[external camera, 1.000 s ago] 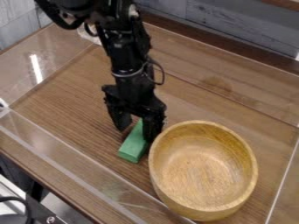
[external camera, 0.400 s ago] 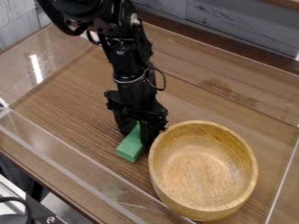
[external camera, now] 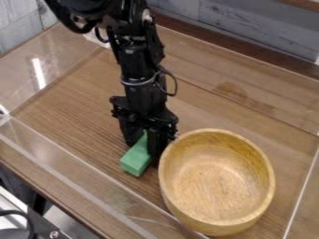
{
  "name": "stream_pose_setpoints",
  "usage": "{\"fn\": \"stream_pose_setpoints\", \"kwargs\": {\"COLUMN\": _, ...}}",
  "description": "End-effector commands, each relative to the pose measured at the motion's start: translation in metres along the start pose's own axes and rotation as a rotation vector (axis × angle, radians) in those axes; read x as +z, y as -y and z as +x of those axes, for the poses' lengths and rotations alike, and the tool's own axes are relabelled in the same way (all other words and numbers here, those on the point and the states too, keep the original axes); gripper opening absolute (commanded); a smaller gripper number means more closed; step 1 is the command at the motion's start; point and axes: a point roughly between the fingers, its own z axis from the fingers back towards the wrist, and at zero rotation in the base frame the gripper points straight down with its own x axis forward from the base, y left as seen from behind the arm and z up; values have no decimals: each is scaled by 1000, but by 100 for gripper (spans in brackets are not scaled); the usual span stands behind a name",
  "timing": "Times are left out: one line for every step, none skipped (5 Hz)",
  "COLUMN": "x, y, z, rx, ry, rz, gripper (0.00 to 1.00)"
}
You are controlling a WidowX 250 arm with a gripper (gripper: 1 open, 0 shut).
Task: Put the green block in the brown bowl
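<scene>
Green block point(external camera: 137, 159) lies on the wooden desk point(external camera: 75, 103) just left of centre in the frame, close beside the brown bowl's point(external camera: 215, 179) left rim. The black pincer point(external camera: 147, 142) points straight down over the block's far end, its jaws drawn in against that end in what looks like a grip. The bowl, at lower right, is empty. Judging by this, the grasp is made; lifting, carrying across the rim and releasing inside are all left.

The jaws hide the green block's point(external camera: 137, 159) upper end.
</scene>
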Motion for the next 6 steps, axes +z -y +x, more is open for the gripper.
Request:
{"fn": "stream_pose_setpoints", "kwargs": {"x": 22, "y": 2, "z": 10, "rx": -16, "ry": 51, "rz": 14, "gripper": 0}}
{"fn": "stream_pose_setpoints", "kwargs": {"x": 30, "y": 3, "z": 9, "rx": -17, "ry": 39, "rz": 12, "gripper": 0}}
{"fn": "stream_pose_setpoints", "kwargs": {"x": 39, "y": 5, "z": 9, "rx": -17, "ry": 30, "rz": 9, "gripper": 0}}
{"fn": "stream_pose_setpoints", "kwargs": {"x": 48, "y": 7, "z": 11, "rx": -23, "ry": 28, "rz": 4, "gripper": 0}}
{"fn": "stream_pose_setpoints", "kwargs": {"x": 59, "y": 10, "z": 12, "rx": -25, "ry": 32, "rz": -3, "gripper": 0}}
{"fn": "stream_pose_setpoints", "kwargs": {"x": 75, "y": 16, "z": 16, "rx": -29, "ry": 52, "rz": -6, "gripper": 0}}
